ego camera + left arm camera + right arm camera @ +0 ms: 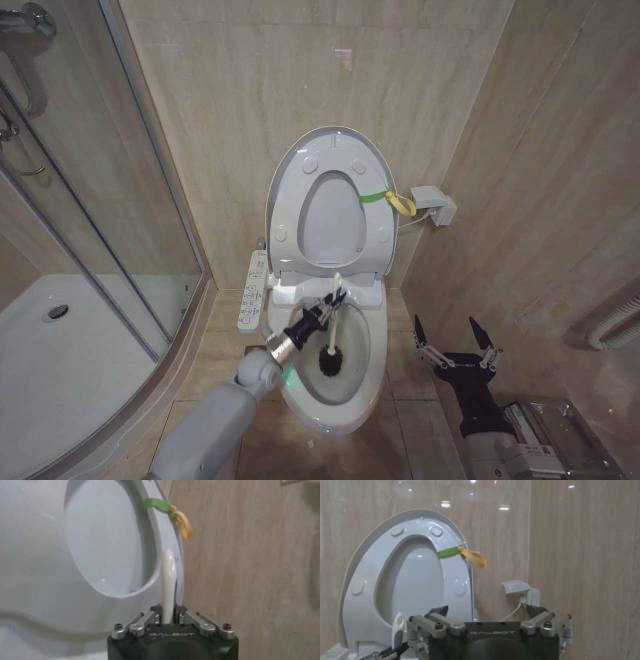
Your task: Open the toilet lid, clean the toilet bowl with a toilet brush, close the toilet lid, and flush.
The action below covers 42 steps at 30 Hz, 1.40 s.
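Left gripper clamping toilet brush inside toilet bowl, right gripper spread wide, idle

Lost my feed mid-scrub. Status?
Left gripper shut on toilet brush, head in toilet bowl. Right gripper open, parked beside. Toilet lid up. Nothing blocking.

The left end effector is clamped tight, arm reaching forward; the right end effector hangs spread beside it.

The robot's left arm is pale grey with a silver wrist collar, and both the left gripper and right gripper have black bodies marked GALBOT, silver screwed linkages and dark fingers.
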Motion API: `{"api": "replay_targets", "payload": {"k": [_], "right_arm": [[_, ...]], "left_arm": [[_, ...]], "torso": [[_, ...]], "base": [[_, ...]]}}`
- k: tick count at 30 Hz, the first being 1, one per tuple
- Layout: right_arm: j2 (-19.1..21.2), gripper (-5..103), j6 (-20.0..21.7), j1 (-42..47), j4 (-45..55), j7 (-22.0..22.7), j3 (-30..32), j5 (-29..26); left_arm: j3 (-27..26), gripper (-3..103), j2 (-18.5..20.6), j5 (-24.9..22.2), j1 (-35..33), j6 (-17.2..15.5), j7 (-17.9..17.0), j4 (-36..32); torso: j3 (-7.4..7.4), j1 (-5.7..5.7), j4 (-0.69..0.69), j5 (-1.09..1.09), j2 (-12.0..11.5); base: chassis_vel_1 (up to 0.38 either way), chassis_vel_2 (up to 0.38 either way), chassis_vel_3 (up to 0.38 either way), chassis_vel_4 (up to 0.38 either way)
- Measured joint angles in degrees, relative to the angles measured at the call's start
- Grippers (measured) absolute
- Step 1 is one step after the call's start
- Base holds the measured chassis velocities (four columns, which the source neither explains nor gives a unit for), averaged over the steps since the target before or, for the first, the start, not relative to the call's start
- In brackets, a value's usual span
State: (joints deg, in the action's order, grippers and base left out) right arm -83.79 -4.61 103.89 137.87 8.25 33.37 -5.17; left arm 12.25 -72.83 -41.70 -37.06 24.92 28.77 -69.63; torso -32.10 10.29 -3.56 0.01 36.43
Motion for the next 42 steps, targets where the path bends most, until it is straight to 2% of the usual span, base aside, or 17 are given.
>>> {"api": "replay_targets", "payload": {"k": [5, 12, 22, 28, 31, 38, 42], "right_arm": [[0.00, 100, 0.00, 0.00, 0.00, 0.00, 0.00, 0.00], [0.00, 100, 0.00, 0.00, 0.00, 0.00, 0.00, 0.00], [0.00, 100, 0.00, 0.00, 0.00, 0.00, 0.00, 0.00], [0.00, 100, 0.00, 0.00, 0.00, 0.00, 0.00, 0.00], [0.00, 100, 0.00, 0.00, 0.00, 0.00, 0.00, 0.00], [0.00, 100, 0.00, 0.00, 0.00, 0.00, 0.00, 0.00], [0.00, 100, 0.00, 0.00, 0.00, 0.00, 0.00, 0.00]], "left_arm": [[2.43, 17, -1.01, -0.12, 2.94, 0.40, 0.20, 4.33], [6.57, 17, -4.90, 0.01, 7.04, 1.63, 1.18, 12.18], [10.52, 17, -8.48, -1.40, 11.21, 2.06, 0.52, 16.90], [11.69, 17, -10.62, -2.98, 10.92, 2.46, -0.37, 16.97], [12.33, 17, -11.58, -3.01, 8.12, 2.82, -0.50, 16.26], [12.46, 17, -10.37, -2.15, 4.95, 3.14, -0.28, 14.58], [12.19, 17, -9.57, -2.23, 5.97, 3.11, -0.19, 14.02]], "torso": [[0.00, 0.00, 0.01, 0.00, 0.00], [0.01, -0.01, 0.00, 0.00, 0.00], [0.01, -0.01, 0.00, 0.00, 0.01], [0.01, -0.01, -0.01, 0.00, 0.01], [0.01, -0.01, 0.00, -0.01, 0.01], [0.01, -0.02, 0.02, -0.01, 0.01], [0.01, -0.01, 0.01, -0.01, 0.01]], "base": [[0.000, 0.000, 0.000, 0.000], [0.000, 0.000, 0.000, 0.000], [0.000, 0.000, 0.000, 0.000], [0.000, 0.000, 0.000, 0.000], [0.000, 0.000, 0.000, 0.000], [0.000, 0.000, 0.000, 0.000], [0.000, 0.000, 0.000, 0.000]]}}
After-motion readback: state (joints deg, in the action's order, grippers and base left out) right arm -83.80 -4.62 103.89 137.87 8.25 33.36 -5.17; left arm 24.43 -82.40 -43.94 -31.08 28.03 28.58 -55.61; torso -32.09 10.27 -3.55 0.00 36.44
